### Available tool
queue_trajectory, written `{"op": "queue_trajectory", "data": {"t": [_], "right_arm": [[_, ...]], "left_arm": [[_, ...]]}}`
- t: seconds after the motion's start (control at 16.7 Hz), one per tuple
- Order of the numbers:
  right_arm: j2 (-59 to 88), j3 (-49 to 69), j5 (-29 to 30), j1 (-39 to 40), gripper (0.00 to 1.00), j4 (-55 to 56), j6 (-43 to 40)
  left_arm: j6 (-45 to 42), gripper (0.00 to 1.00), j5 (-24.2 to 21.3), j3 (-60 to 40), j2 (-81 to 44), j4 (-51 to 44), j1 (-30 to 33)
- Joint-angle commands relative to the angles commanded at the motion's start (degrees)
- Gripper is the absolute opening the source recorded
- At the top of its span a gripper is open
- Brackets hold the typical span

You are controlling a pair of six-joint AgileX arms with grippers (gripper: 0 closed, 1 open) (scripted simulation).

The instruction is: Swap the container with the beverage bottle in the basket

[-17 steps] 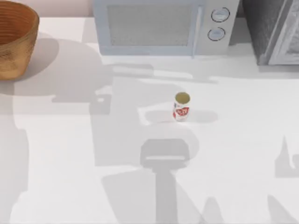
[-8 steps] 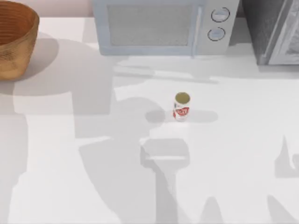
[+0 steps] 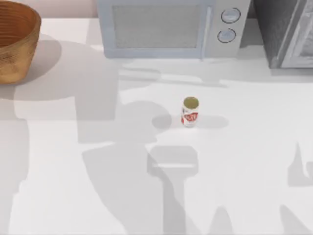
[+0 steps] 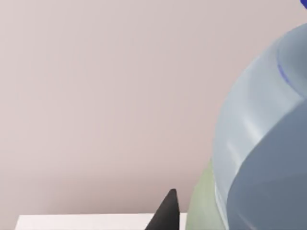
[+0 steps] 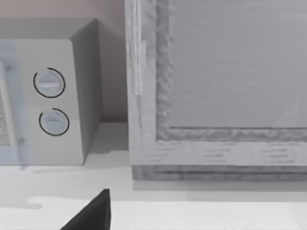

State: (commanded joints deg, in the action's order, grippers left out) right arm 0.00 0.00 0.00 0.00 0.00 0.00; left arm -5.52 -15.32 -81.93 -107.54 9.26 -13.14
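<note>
Two task items and one receptacle, all but the bottle on the white table. Item one, the container: short can, white with a red label and dull gold top, standing upright near the table's middle, apart from everything else, in front of the microwave. Judged light, rigid and smooth-sided; likely slippery under hard pads, so best taken across the label band at mid-height, where the wall is straight and the rim cannot deflect the fingers; a tall, narrow footprint means a sideways knock could tip it. Item two, the beverage bottle: seen very close in the left wrist view as a clear, rounded shoulder with a blue mark above and a pale green band below, against a plain pinkish wall. Judged light, its plastic wall somewhat yielding; a hold on the labelled body suits it better than one on the tapering neck. One dark fingertip of the left gripper stands just beside the bottle; the jaws are clamped on it. Receptacle, the basket: round, orange-brown wicker, at the table's far left corner, well apart from the can; its interior is largely cut off by the frame edge. Right gripper: a single dark fingertip before a grey cabinet; spread undetermined.
</note>
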Motion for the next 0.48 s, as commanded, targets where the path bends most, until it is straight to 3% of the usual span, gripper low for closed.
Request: {"op": "queue_trajectory", "data": {"t": [0.48], "right_arm": [[0.0, 0.0, 0.0, 0.0, 1.0, 0.0, 0.0]], "left_arm": [[0.0, 0.9, 0.0, 0.0, 0.0, 0.0, 0.0]]}}
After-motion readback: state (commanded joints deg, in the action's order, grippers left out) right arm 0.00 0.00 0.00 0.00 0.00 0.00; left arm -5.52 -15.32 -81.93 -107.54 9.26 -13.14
